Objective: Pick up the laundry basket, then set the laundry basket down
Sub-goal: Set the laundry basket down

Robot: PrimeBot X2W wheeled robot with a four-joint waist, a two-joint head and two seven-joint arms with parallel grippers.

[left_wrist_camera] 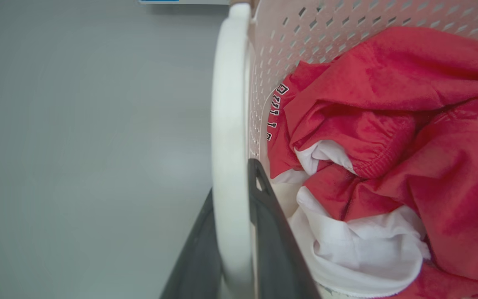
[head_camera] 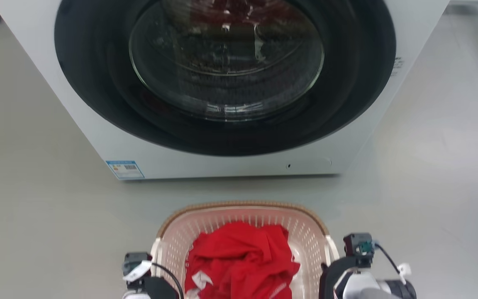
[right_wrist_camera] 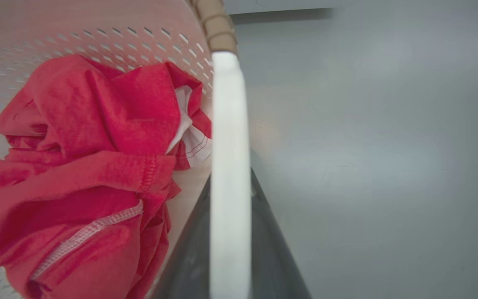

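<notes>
Laundry basket [head_camera: 305, 232] upright, handles [left_wrist_camera: 228, 104] left-right, long axis unclear (near end cropped); left gripper [left_wrist_camera: 232, 178] and right gripper [right_wrist_camera: 230, 174] each pinch a handle.

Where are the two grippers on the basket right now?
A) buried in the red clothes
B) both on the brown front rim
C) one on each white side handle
C: the left gripper has one white handle between its fingers, the right gripper the other handle of the laundry basket.

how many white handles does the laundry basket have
2: the left handle on the laundry basket, clamped in the left hand; the right handle opposite, clamped in the right hand.
</notes>
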